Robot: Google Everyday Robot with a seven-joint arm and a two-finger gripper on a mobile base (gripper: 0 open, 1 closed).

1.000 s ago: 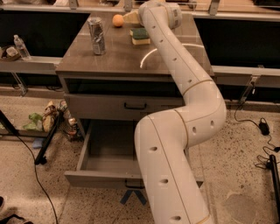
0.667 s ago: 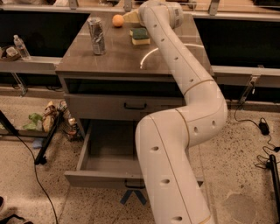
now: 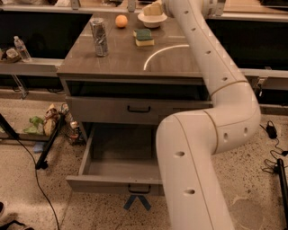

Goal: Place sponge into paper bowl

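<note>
My one camera looks from high up, forward and down along the arm (image 3: 202, 148), whose near links fill the foreground at close range. The cabinet top (image 3: 126, 58) lies farther off, and the gripper (image 3: 153, 9) sits at its far edge over the paper bowl (image 3: 150, 22), against the frame's upper border.

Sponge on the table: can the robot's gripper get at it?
Probably yes: the gripper hangs over the bowl just behind the sponge, nothing lies between them, and the can and orange stand apart.
</note>
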